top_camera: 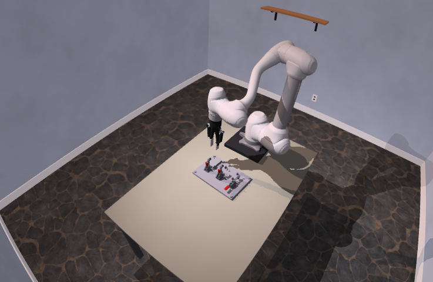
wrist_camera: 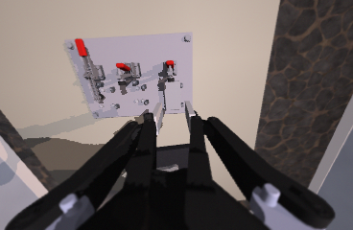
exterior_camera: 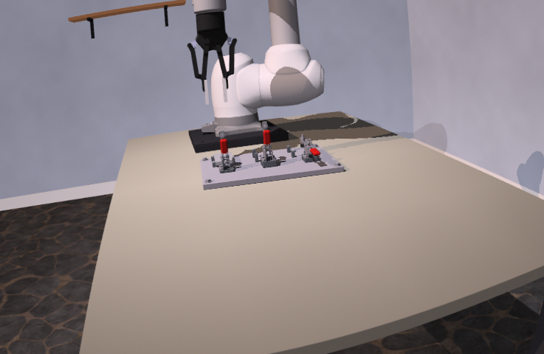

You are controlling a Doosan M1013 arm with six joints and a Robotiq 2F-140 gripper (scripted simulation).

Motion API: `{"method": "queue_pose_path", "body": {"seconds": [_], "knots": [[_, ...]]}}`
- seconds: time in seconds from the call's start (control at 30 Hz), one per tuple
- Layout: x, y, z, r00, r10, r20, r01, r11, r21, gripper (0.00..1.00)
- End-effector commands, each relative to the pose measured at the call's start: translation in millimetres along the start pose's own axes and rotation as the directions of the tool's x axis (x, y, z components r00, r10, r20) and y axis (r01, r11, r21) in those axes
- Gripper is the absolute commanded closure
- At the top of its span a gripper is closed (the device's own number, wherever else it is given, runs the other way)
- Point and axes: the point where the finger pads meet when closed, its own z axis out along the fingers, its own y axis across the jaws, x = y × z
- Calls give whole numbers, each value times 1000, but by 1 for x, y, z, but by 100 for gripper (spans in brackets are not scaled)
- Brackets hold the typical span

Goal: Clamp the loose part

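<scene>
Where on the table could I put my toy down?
The widest room is the stretch of table between the gray plate and the near edge. It is crowded on the plate among the clamps, and behind it by the arm's black base, where the gripper hangs.
</scene>
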Motion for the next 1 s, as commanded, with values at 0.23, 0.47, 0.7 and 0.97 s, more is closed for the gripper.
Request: {"method": "queue_pose_path", "body": {"seconds": [0.23, 0.47, 0.7, 0.97], "knots": [[43, -4, 0, 1000, 0, 2, 0, 1000, 8, 65], [63, -4, 0, 1000, 0, 2, 0, 1000, 8, 65], [78, -4, 0, 1000, 0, 2, 0, 1000, 8, 65], [79, -4, 0, 1000, 0, 2, 0, 1000, 8, 65]]}}
